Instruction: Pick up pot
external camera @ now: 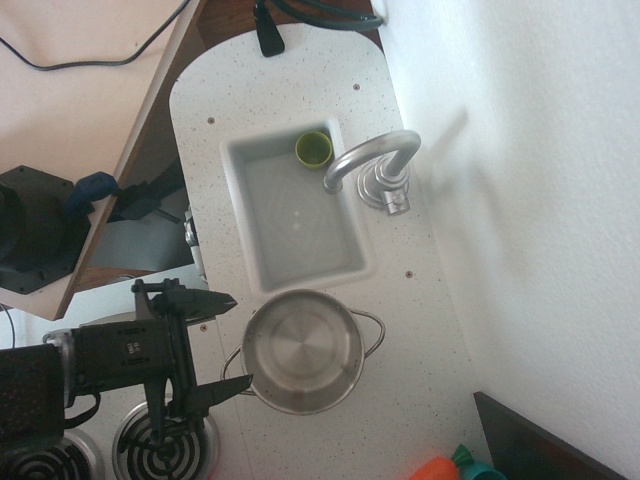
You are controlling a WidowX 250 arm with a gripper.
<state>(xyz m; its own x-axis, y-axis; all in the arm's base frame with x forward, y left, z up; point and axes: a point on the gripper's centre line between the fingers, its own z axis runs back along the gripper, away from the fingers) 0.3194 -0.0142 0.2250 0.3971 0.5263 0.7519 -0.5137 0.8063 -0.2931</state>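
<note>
Your gripper (222, 345) sits nearest the lens, its two fingers (205, 300) spread wide and holding nothing. Just past its fingertips stands the pot (302, 352) on the counter (420, 330), its near wire handle between the fingers (whether they touch it, you cannot tell). Beyond lies the sink (290, 215), holding a green cup (313, 149) by the faucet (372, 165).

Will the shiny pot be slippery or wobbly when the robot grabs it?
The pot looks like smooth polished metal, so probably slippery. It looks empty, so likely light. The gripper is by one thin wire handle, so it might swing or tilt.
</note>
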